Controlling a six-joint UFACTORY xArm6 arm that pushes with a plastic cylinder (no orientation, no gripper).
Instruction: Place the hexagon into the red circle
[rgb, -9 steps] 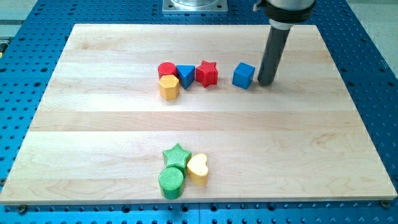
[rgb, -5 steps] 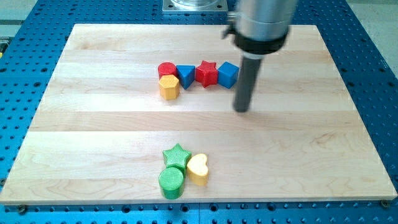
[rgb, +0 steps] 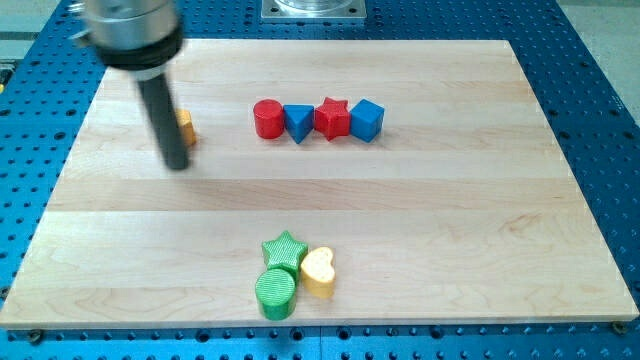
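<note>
Green first, at the lower middle of the frame: a green cylinder (rgb: 275, 293) sits nearest the bottom edge, with a green star (rgb: 284, 249) touching it just above and a yellow heart (rgb: 318, 271) touching both on the right. All three rest on the pale wooden board (rgb: 480, 230), which lies on a blue perforated table (rgb: 610, 120).

Middle band of the board: bare wood.

Upper left: my tip (rgb: 177, 166) rests on the board, the dark rod rising up and left to the blurred grey housing at the frame's top left corner. No claw on this rig, only the rod, so there is no opening to report and nothing is held. Just right of the rod, partly hidden behind it, a sliver of the yellow-orange block (rgb: 185, 128) shows; likely the hexagon, though its shape cannot be made out here. It appears to touch the rod's side, slightly above the tip.

Upper centre, farther back: a row of four, each touching the next, running left to right: red cylinder (rgb: 267, 118), blue triangle (rgb: 298, 122), red star (rgb: 332, 117), blue cube (rgb: 367, 120). The yellow-orange block lies well apart from the red cylinder, to its left.
</note>
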